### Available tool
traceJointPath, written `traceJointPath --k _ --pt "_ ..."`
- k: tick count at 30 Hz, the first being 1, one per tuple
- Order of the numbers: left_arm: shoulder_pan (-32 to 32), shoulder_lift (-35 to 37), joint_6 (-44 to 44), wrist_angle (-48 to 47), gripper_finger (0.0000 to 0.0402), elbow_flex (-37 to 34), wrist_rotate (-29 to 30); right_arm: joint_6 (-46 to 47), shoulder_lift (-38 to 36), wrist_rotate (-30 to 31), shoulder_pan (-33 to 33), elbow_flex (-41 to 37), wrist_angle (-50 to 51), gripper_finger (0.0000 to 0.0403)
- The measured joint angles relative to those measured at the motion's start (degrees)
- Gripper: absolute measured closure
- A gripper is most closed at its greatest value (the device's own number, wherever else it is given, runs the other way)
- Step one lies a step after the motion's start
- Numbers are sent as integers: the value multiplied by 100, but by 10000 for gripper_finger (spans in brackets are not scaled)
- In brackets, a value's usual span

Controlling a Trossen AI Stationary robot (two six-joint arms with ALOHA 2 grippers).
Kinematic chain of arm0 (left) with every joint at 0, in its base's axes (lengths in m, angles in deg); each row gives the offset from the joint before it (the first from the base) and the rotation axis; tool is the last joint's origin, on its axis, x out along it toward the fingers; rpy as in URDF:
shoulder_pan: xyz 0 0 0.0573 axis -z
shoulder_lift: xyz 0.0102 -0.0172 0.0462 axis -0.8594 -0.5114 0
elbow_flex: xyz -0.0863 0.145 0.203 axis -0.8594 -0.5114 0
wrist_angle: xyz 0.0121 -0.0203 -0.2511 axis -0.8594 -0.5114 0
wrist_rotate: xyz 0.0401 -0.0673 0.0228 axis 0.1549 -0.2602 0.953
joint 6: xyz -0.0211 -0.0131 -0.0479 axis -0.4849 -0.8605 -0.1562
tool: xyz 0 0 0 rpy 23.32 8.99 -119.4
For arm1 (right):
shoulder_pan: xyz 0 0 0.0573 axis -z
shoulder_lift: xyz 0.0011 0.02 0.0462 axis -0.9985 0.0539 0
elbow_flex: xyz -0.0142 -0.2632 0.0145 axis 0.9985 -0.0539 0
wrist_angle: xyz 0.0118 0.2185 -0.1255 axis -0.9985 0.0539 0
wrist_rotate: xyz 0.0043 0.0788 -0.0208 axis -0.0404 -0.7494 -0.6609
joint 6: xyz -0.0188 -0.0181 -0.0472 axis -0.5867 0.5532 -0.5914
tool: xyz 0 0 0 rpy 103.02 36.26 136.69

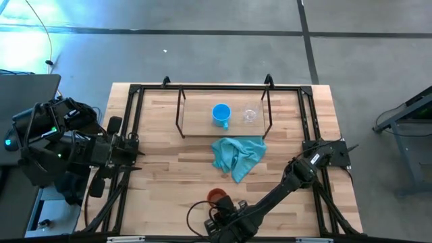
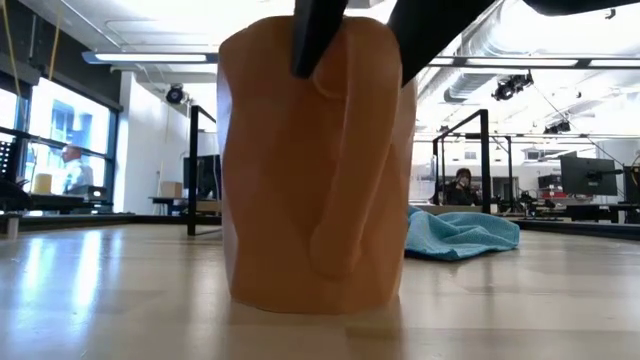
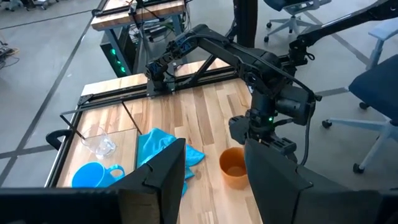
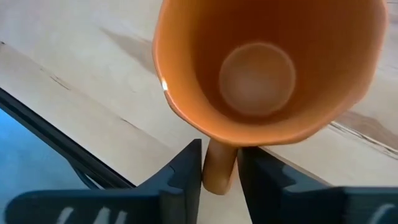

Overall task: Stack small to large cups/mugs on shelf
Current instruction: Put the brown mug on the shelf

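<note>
The orange-brown mug stands upright on its base near the table's near edge, and it fills the low view. My right gripper is over it, shut on its handle. The bright blue mug and the clear glass cup stand side by side on the shelf's wood surface, near the far edge. My left gripper is open and waits at the table's left edge, touching nothing. My right gripper pinches the orange-brown mug's handle between its two fingers, one on each side of it. The fingers come from above, pointing down beside the rim. The mug stays upright with its base on the table.
A crumpled teal cloth lies on the table between the shelf and the orange-brown mug. The black shelf frame stands on thin legs. Black arm mounts run along both table sides. Bare wood lies to the left of the cloth.
</note>
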State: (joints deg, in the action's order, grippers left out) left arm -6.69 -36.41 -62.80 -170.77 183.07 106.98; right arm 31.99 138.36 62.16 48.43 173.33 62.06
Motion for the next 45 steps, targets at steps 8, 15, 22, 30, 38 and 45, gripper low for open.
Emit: traceJointPath --k 8,15,22,30,38,45 --pt "-2 0 0 -2 247 0 0 -10 0 49 -4 0 97 367" --pt "-1 0 2 -2 247 0 0 -117 -1 125 41 0 92 372" --pt "-2 0 17 -2 248 0 2 -385 0 125 212 32 92 373" --pt "-2 0 17 0 248 0 2 -1101 -55 42 558 202 169 373" --pt "-2 0 15 -2 248 0 2 -1163 -140 -150 843 205 173 375" --pt "-2 0 15 -2 248 -2 2 -1163 -267 -148 1033 205 213 375"
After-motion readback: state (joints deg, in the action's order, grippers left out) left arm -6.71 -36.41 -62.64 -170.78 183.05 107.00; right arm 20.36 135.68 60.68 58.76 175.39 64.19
